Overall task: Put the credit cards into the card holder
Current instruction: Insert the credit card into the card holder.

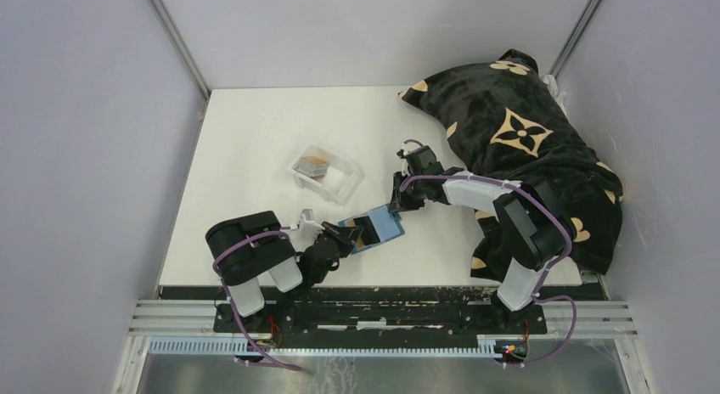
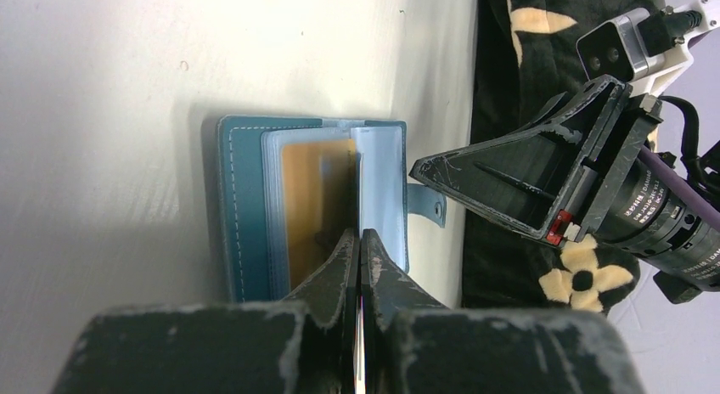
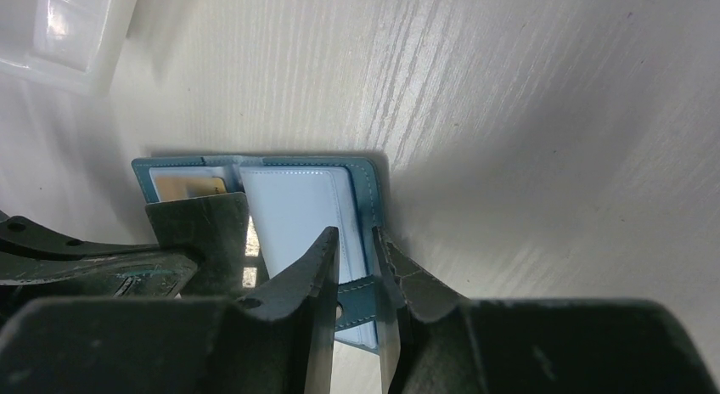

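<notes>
Holder (image 2: 246, 207): open on table (image 2: 102, 156).
Left gripper (image 2: 359, 234): clamped on card (image 2: 357, 199).
Right gripper (image 3: 355, 233): astride holder's edge; grip we cannot tell.

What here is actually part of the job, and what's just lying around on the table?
Part of the job: the teal wallet, lying open; the card pinched in the left pincer; the spare cards; the right pincer holding the wallet's edge.
Just lying about: the clear tray the spare cards sit in; the black flowered cushion.
</notes>
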Action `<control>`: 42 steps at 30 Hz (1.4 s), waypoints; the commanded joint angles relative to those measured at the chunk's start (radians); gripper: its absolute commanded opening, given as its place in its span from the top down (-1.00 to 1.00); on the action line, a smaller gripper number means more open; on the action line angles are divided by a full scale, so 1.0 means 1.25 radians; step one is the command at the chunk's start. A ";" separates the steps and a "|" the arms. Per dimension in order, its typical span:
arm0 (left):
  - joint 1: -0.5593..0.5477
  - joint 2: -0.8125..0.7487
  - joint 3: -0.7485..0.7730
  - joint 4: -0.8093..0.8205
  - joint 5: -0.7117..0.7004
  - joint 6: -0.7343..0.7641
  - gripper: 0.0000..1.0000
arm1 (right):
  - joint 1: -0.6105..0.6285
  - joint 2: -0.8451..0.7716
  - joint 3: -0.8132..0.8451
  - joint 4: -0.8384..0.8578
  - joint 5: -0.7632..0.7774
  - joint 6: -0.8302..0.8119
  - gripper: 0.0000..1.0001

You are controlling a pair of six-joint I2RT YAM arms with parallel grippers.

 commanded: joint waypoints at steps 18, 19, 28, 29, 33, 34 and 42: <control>-0.004 -0.004 0.017 0.012 -0.049 0.099 0.94 | -0.002 0.015 -0.002 0.026 -0.014 0.008 0.47; -0.005 -0.004 0.017 0.013 -0.051 0.101 0.94 | -0.002 0.015 -0.002 0.025 -0.014 0.008 0.47; -0.004 0.005 0.028 0.017 -0.053 0.115 0.94 | -0.002 0.024 -0.001 0.026 -0.015 0.007 0.47; -0.004 0.008 0.029 0.017 -0.052 0.117 0.94 | -0.003 0.024 0.000 0.026 -0.015 0.008 0.47; -0.004 0.022 0.031 0.036 -0.047 0.116 0.94 | -0.002 0.027 0.000 0.027 -0.015 0.008 0.47; -0.004 0.028 0.032 0.044 -0.046 0.113 0.94 | -0.003 0.029 0.000 0.027 -0.015 0.008 0.47; -0.004 0.076 0.024 0.091 -0.038 0.099 0.94 | -0.002 0.032 0.001 0.028 -0.018 0.009 0.47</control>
